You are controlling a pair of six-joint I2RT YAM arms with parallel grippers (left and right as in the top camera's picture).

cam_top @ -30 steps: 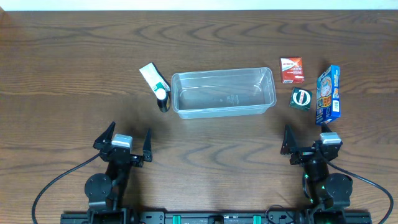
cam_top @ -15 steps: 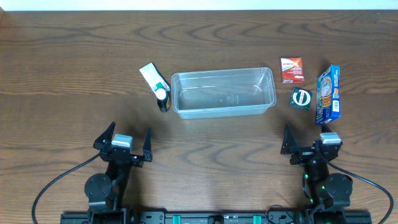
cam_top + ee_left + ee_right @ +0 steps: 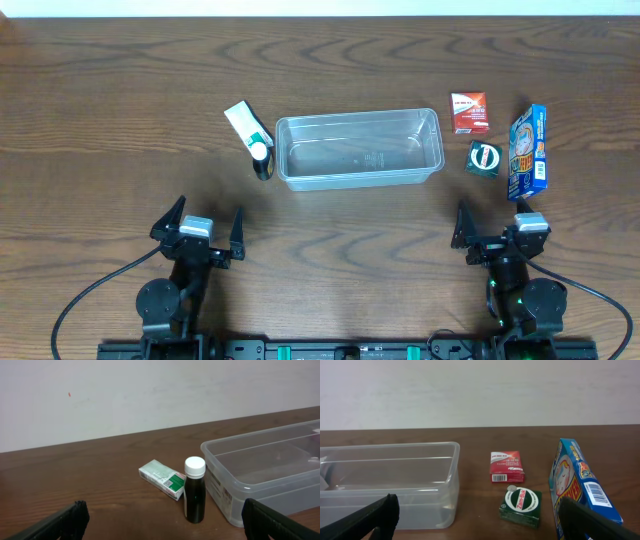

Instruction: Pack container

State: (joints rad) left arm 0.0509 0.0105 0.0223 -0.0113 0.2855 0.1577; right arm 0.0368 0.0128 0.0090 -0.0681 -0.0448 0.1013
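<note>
Jaws of my left gripper [image 3: 206,222] and right gripper [image 3: 495,226] stood spread apart, both well short of the container [image 3: 358,117].

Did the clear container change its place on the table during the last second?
No. The container keeps the same spot between the small bottle and the red box.

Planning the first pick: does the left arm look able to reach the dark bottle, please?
Probably yes: the dark bottle stands upright ahead of the arm's open jaws, with bare table between.
</note>
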